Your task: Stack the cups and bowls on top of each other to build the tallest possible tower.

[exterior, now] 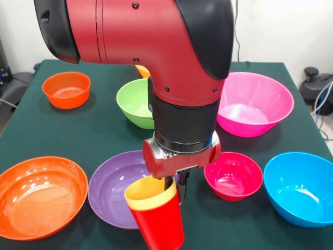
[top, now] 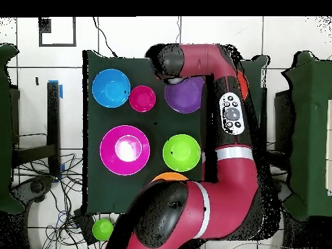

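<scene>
Pincer: my gripper (exterior: 175,194) hangs low at the near table edge; one dark finger (exterior: 169,183) sits inside the rim of the yellow cup (exterior: 144,191), the other outside, so I judge it clamped on the cup wall.
Load: the yellow cup is nested in the red cup (exterior: 160,226), and the pair tilts slightly in my hold.
Base contact: cut off by the picture's lower edge; I cannot tell whether the red cup rests on the table (exterior: 104,130) or is lifted.
Neighbours: purple bowl (exterior: 115,188) just beside the cups; crimson bowl (exterior: 233,176) and blue bowl (exterior: 299,187) on the other side; large orange bowl (exterior: 39,195) further along.
Spare stock: small orange bowl (exterior: 66,89), green bowl (exterior: 136,102), magenta bowl (exterior: 255,103), all apart and upright.
Step in hand: set the cup pair as the tower base.
Method: level the pair before release; lower straight; free the fingers without dragging the rim.
Risk: the tilt may tip the pair towards the purple bowl.
</scene>
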Tool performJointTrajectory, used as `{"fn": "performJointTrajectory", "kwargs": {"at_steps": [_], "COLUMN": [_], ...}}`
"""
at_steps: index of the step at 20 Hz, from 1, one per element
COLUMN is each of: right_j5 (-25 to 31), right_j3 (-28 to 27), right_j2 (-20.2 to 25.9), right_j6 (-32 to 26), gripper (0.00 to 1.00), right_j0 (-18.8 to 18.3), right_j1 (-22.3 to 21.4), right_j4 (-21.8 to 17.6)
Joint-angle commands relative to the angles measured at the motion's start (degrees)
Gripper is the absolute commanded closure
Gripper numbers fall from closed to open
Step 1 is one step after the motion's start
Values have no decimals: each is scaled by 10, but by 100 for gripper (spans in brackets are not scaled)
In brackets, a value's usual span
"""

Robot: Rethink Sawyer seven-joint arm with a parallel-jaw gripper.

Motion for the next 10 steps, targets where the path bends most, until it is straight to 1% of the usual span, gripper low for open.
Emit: {"fn": "performJointTrajectory", "kwargs": {"at_steps": [1, 6, 10], "right_j5": [-26, -23, -24], "right_j3": [48, 30, 17], "right_j2": [-13, -16, -14], "right_j6": [-54, -94, -96], "gripper": [100, 100, 100], "right_j0": [-12, -5, -1], "right_j1": [16, 18, 21], "right_j4": [-28, -51, -57]}}
